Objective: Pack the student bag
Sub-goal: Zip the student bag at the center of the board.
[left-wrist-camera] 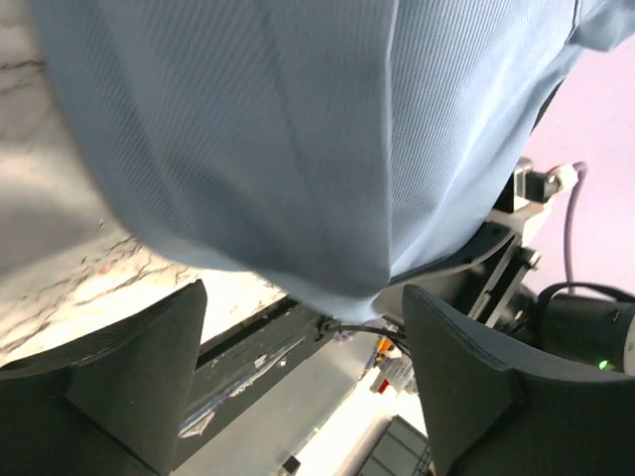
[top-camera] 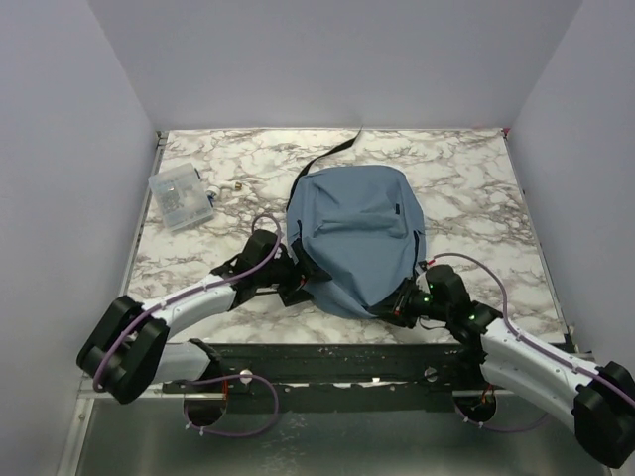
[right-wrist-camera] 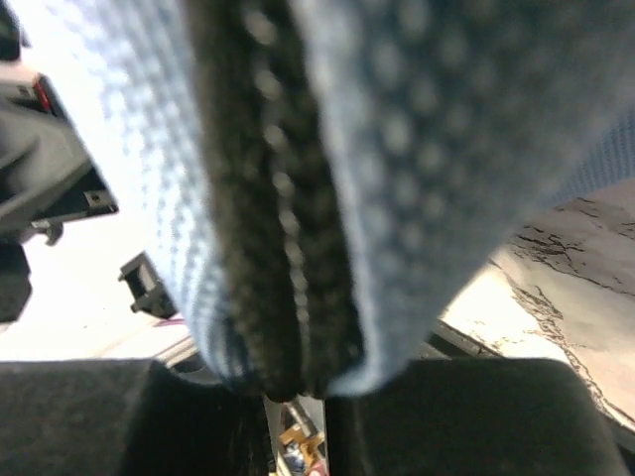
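**Q:** Where is the student bag point(top-camera: 357, 238) lying?

**A:** Mid-frame on the bench point(top-camera: 476, 198), its lower edge lying between the fingers of both tools.

**Q:** The tools?

**A:** The left tool point(left-wrist-camera: 303, 327) is standing wide open, with fabric drooping ungripped between its fingers point(left-wrist-camera: 139, 387). The right tool point(right-wrist-camera: 296, 382) is pinching the bag's blurred zipper seam, nearly closed.

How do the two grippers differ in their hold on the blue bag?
The left gripper is open, fabric of the student bag hanging between its fingers; the right gripper is shut on the bag's black zipper edge. Left sits at the bag's near-left corner, right at its near-right. Both are at its near end.
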Action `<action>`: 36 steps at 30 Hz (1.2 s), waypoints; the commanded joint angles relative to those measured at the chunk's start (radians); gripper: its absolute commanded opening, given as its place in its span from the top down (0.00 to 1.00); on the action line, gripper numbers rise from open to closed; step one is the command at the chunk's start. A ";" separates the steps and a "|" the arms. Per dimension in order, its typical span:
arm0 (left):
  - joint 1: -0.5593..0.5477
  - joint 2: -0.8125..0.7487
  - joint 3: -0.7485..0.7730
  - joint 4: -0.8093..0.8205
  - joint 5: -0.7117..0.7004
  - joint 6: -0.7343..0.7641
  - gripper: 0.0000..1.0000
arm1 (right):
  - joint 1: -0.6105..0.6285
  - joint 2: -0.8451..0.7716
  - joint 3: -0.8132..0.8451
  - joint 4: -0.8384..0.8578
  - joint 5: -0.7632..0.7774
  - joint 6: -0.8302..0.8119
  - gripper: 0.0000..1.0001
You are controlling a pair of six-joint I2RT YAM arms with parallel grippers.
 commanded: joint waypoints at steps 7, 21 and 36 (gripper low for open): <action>0.029 0.132 -0.051 0.466 0.117 -0.052 0.31 | 0.194 0.061 0.002 0.171 0.165 -0.107 0.76; 0.122 0.066 -0.065 0.484 0.188 0.225 0.90 | 0.464 0.302 0.199 0.063 0.201 -0.445 0.33; 0.123 -0.138 -0.228 0.586 0.159 0.392 0.96 | 0.483 0.097 0.253 0.060 0.225 -0.365 0.28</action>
